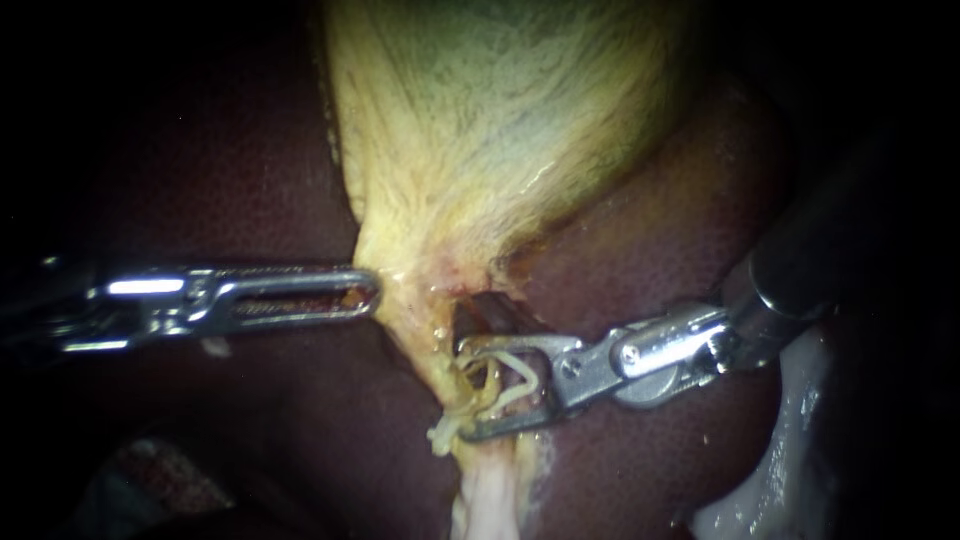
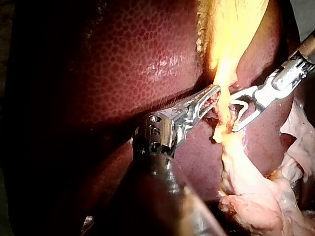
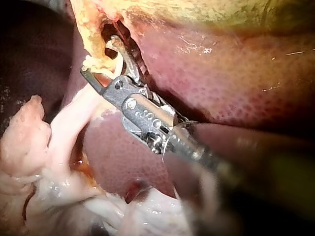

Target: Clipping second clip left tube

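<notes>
Dark red liver [image 1: 250, 170] fills the field on every side. The yellow gallbladder [image 1: 480, 120] runs down the middle and narrows to a neck between my two instruments.

My left instrument [image 1: 372, 292] comes in level from the left. Its slotted jaws lie together and pinch the edge of the gallbladder's neck. The left wrist view shows the same hold, with the jaw tips buried in the yellow tissue just beside my other instrument.

My right instrument [image 1: 465, 390] enters from the right, its shaft sloping down toward the neck. Its jaws stand apart in a wide fork. The upper jaw lies against the dark opening under the neck, and the lower jaw sits below the open pale clip.

A thin, cream-coloured clip [image 1: 497, 375] lies in the gap between those two jaws, just below where the gallbladder tapers off. The jaws hold it open by its two legs, ready to close it around the tube. From the endoscope view I cannot tell which of the two tubes this is.

In the right wrist view the clip stands open between the parted jaws, close against the yellow tissue. A band of pale tissue [image 1: 490, 500] runs on beneath the lower jaw, away from the gallbladder.
</notes>
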`<state>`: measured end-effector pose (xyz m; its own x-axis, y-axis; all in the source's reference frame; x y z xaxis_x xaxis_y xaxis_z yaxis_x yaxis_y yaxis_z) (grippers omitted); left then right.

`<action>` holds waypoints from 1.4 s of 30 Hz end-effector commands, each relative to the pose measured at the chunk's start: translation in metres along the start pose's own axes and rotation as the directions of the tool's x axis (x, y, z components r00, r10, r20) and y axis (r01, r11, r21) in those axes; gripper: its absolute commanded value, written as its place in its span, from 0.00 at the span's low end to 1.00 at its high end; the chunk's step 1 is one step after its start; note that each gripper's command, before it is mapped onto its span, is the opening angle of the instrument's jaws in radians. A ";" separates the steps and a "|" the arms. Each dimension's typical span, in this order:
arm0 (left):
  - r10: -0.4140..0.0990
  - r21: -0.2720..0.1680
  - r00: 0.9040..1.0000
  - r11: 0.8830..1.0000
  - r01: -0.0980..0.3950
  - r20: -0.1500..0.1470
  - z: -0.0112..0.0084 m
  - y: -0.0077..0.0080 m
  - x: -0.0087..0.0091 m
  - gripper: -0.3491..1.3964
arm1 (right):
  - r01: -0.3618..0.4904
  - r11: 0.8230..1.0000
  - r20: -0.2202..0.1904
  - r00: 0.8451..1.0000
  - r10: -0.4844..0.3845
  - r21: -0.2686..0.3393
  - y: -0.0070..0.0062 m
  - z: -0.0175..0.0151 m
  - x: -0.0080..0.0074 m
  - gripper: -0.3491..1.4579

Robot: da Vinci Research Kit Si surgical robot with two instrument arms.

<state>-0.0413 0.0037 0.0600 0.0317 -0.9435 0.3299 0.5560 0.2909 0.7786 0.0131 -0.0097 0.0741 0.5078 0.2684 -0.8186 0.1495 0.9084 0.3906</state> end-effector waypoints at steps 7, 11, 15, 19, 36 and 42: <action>-0.003 0.001 1.000 1.000 0.003 0.005 0.0001 -0.0006 -0.0001 0.00 | -0.002 1.000 0.000 1.000 0.002 -0.004 -0.0003 0.0013 0.0010 0.52; -0.004 -0.003 1.000 1.000 0.004 0.007 0.0003 -0.0007 -0.0002 0.00 | -0.019 1.000 0.001 1.000 0.019 -0.007 -0.0008 0.0025 0.0016 0.52; -0.004 -0.004 1.000 1.000 0.004 0.008 0.0005 -0.0008 -0.0002 0.00 | -0.029 1.000 0.000 1.000 0.029 0.005 -0.0010 0.0034 0.0019 0.51; -0.004 0.000 1.000 1.000 0.004 0.005 0.0008 -0.0009 -0.0003 0.00 | -0.044 0.999 -0.001 0.999 0.044 0.021 -0.0012 0.0043 0.0018 0.50; -0.005 0.003 1.000 1.000 0.005 0.003 0.0012 -0.0011 -0.0003 0.00 | -0.152 0.986 0.063 0.987 0.147 0.073 -0.0016 0.0043 0.0012 0.04; -0.005 0.003 1.000 1.000 0.005 0.003 0.0013 -0.0011 -0.0003 0.00 | -0.196 0.978 0.079 0.978 0.191 0.072 -0.0011 0.0038 0.0016 0.00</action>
<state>-0.0430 0.0039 0.0597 0.0263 -0.9444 0.3279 0.5531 0.2869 0.7822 0.0169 -0.0115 0.0740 0.5954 0.4080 -0.6922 0.1076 0.8132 0.5719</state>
